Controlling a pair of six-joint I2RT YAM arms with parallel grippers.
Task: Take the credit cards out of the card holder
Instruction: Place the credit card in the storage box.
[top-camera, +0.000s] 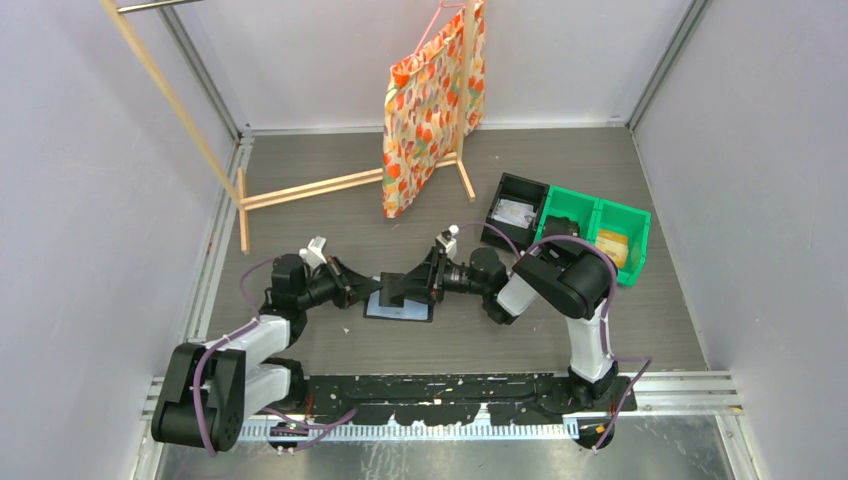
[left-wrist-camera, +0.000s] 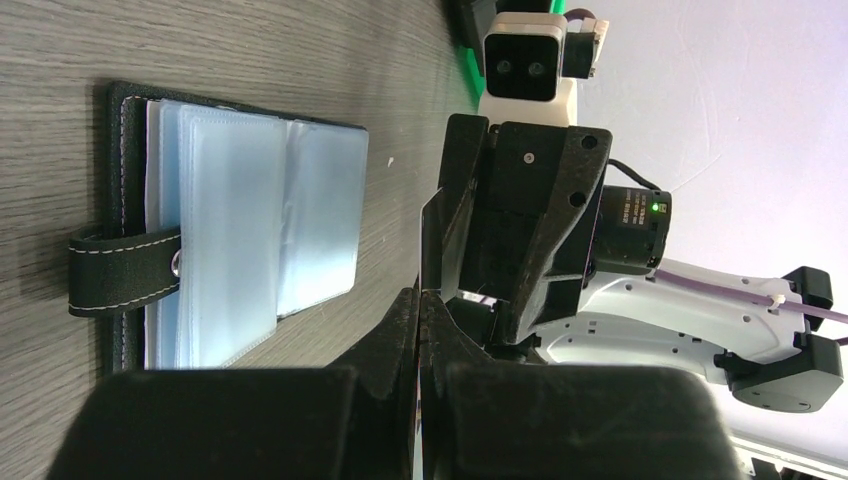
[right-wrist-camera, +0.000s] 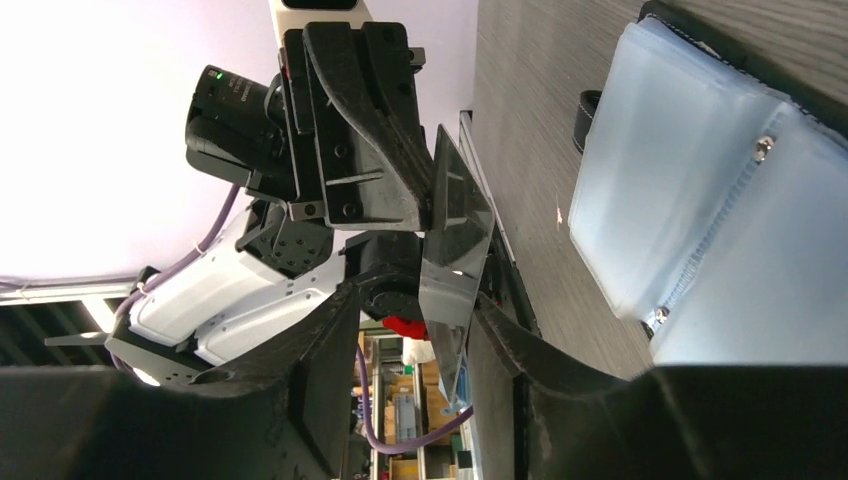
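Our left pincer is clenched on one edge of a credit card, held above the card holder, which lies open on the counter. Our right pincer straddles the card, released. If left lets go before right clamps, the card may drop.
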